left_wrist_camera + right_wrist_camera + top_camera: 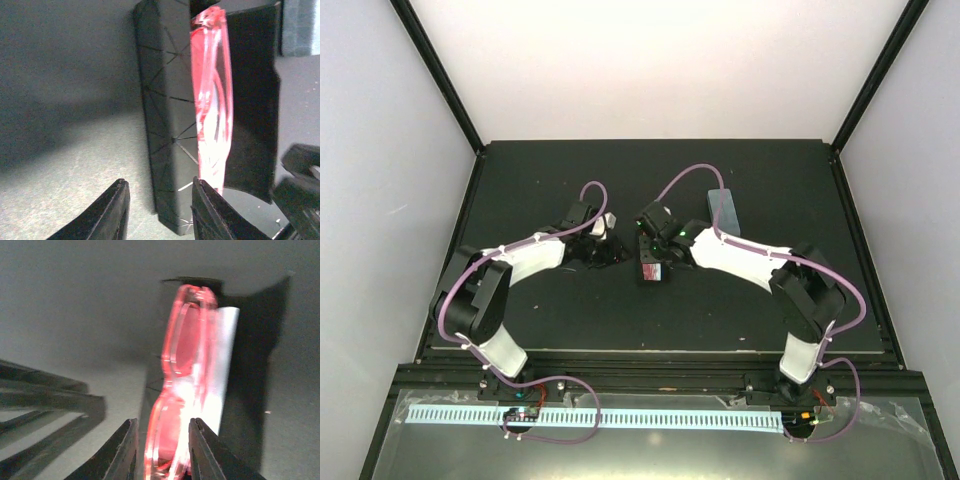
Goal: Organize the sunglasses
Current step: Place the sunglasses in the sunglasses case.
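A red sunglasses (212, 100) pair stands on edge inside an open black case (165, 125), at the mat's middle in the top view (650, 270). My right gripper (162, 450) is directly over the sunglasses (182, 365). Its fingers are apart on either side of the red frame, with a gap showing on the left. My left gripper (160, 210) is open at the case's near end, and the case's side wall lies between its fingers, clear of the left one. In the top view both grippers, left (610, 245) and right (652, 255), meet at the case.
A pale blue case (724, 208) lies just behind the right arm, its corner also in the left wrist view (300, 25). The case's raised black lid (250, 365) stands to the right of the sunglasses. The black mat (520, 180) ends at raised black rails.
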Controlling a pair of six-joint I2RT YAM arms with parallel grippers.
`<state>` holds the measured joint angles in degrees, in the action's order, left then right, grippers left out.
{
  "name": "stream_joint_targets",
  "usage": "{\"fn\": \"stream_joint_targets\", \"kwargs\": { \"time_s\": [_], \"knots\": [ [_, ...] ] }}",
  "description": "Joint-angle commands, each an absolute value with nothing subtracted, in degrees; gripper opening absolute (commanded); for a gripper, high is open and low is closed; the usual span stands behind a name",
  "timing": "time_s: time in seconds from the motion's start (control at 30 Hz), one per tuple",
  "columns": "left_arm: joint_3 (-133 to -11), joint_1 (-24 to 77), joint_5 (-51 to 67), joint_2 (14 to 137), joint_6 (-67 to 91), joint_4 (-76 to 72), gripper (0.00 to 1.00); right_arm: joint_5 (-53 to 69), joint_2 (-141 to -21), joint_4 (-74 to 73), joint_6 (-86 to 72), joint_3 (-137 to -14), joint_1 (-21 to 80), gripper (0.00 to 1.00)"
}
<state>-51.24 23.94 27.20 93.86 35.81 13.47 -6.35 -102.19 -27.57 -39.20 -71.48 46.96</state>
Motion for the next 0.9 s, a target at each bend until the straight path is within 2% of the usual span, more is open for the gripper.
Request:
{"fn": "stream_joint_targets", "kwargs": {
  "time_s": [0.0,0.27,0.87],
  "knots": [
    [-49.54,23.38,22.75,91.37,37.64,12.56,0.33,-9.81,-105.42,-30.88,-35.84,-76.36,50.00,0.31],
    [-44.06,20.56,19.08,86.78,40.80,10.14,0.33,-12.22,-111.24,-34.77,-35.29,-81.25,51.92,0.32],
    [-43.01,19.49,20.39,86.05,40.14,9.93,0.33,-10.42,-111.96,-34.09,-37.46,-78.99,52.25,0.29]
  ]
}}
